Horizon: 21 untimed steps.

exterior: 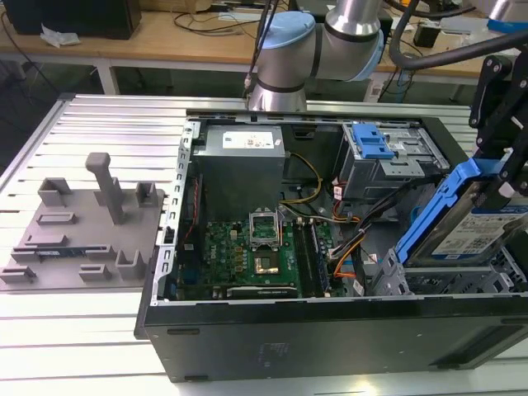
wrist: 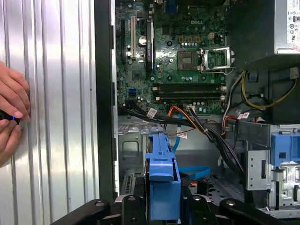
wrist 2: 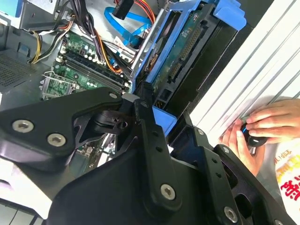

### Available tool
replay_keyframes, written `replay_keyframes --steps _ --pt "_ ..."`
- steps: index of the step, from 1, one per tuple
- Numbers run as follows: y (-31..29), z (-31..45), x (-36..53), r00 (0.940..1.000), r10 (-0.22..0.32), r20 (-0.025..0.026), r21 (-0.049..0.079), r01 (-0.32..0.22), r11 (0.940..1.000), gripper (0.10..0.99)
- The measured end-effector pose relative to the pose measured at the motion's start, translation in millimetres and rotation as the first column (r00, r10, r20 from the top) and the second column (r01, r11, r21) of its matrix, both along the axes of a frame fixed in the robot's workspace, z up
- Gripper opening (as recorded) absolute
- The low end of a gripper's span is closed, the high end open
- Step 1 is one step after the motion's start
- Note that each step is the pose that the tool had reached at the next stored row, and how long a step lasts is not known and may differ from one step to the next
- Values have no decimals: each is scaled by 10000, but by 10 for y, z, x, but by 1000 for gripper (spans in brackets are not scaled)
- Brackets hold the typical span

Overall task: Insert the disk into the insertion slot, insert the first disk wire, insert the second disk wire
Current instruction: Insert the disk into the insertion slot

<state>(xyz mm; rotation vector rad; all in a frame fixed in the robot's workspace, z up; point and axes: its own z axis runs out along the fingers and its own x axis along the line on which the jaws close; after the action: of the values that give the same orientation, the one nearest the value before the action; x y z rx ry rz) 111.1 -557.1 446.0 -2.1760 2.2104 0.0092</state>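
Observation:
The disk (exterior: pixel 474 227), a silver drive with a white label in a bright blue carrier, hangs tilted over the case's right end in the exterior view. My black gripper (exterior: pixel 504 171) is shut on its upper end. Just beneath it sits the insertion slot (exterior: pixel 437 282), a low grey sheet-metal cage; the disk's lower end is at the cage's top. In the first wrist view the blue carrier edge (wrist: pixel 162 180) stands between my fingers (wrist: pixel 133 206). The second wrist view has the disk's underside (wrist 2: pixel 185 56) beyond my gripper's linkage.
A taller grey bay with a blue lever (exterior: pixel 371 144) stands behind the slot. Orange, black and blue cables (wrist: pixel 194 171) lie loose between the motherboard (exterior: pixel 247 252) and the cage. A person's hands (wrist 2: pixel 260 133) rest on the ribbed table beside the case. A grey fixture plate (exterior: pixel 82 223) lies at the exterior view's left.

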Motion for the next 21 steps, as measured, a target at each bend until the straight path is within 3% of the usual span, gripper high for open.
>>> replay_keyframes --steps 9,13,14,18,20,21 --pt "0 -259 0 10000 0 0 0 0 10000 365" --pt "0 -335 0 10000 0 0 -1 0 10000 365" --pt "0 -390 0 10000 -1 0 0 1 10000 365" --pt "0 -435 0 10000 1 0 -2 -1 10000 376" --pt "0 -437 0 10000 0 -1 -1 0 10000 502" --pt "0 -437 0 10000 0 0 -2 0 10000 502"
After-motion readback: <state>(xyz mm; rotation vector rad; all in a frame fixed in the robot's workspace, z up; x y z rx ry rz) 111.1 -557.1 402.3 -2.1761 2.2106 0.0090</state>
